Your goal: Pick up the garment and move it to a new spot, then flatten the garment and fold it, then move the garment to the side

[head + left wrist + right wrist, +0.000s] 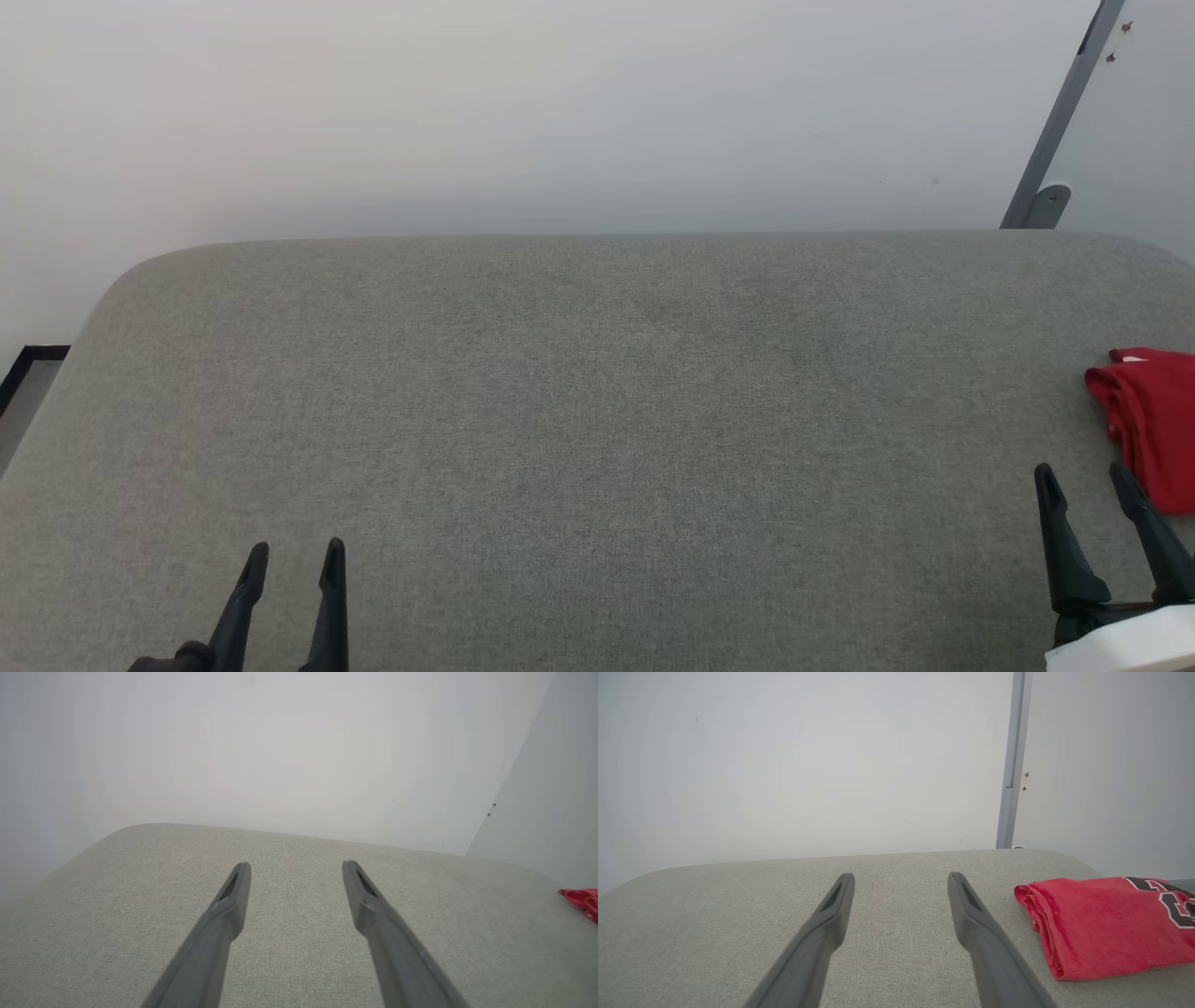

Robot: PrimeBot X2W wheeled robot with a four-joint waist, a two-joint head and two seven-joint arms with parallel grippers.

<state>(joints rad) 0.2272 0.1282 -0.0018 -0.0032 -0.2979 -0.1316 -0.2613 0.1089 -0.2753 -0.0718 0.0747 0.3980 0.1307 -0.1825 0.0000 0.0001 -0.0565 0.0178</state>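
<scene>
I see the left gripper (297,551) at the near edge of the head view, lower left. Its two dark fingers stand spread wide apart with nothing between them, hovering over bare grey fabric. The right gripper (1083,474) sits at the lower right, a little farther in. Its fingers are parted just as wide and grip nothing. A pale part of its arm shows at the bottom corner.

Just beyond and to the right of the right gripper lies the garment (1153,429). It is a bright red shirt folded into a compact stack, resting at the right-hand edge of the padded surface (597,392) and cut off by the frame. In the right wrist view, the stack's layered fold faces the fingers, and black-and-white characters show on its top face. The nearer finger is close to the garment but not touching it.

The grey surface runs on to a rounded far edge. Behind it I see a plain white wall (560,112). A grey metal post (1060,121) leans up at the far right.
</scene>
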